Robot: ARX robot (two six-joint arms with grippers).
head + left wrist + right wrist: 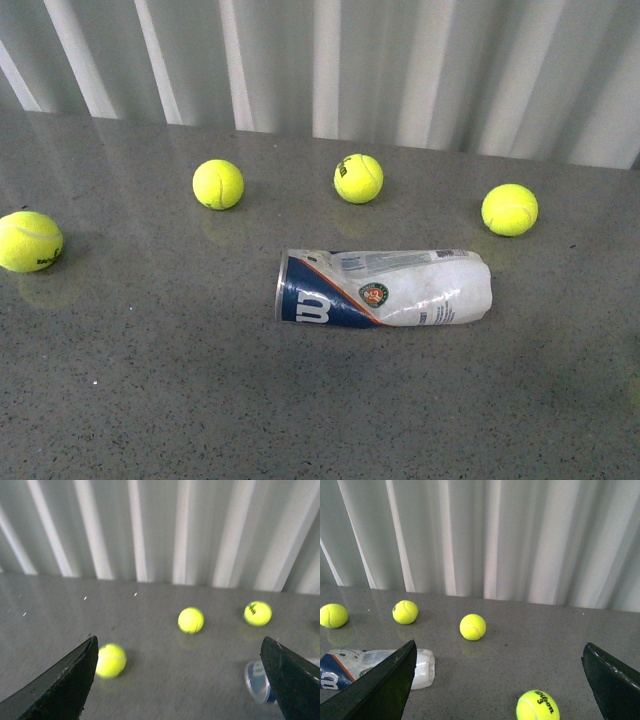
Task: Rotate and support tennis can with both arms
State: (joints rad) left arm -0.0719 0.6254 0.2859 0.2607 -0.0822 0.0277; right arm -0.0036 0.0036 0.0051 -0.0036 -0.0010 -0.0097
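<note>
The tennis can [385, 288] lies on its side in the middle of the grey table, silver rim to the left and clear crumpled end to the right. Neither arm shows in the front view. My left gripper [177, 680] is open above the table with nothing between its fingers; the can's [257, 680] open rim peeks out beside one finger [295, 680]. My right gripper [177, 680] is seen only in its own view, where the right gripper [497, 680] is open and empty, the can [350, 667] lying partly behind one finger [380, 690].
Several yellow-green tennis balls lie loose around the can: one at the far left [30, 241], two behind the can [218, 184] [358, 178], one at the back right [509, 209]. A ball [537, 706] lies between the right gripper's fingers' span. White pleated curtain [330, 60] behind the table.
</note>
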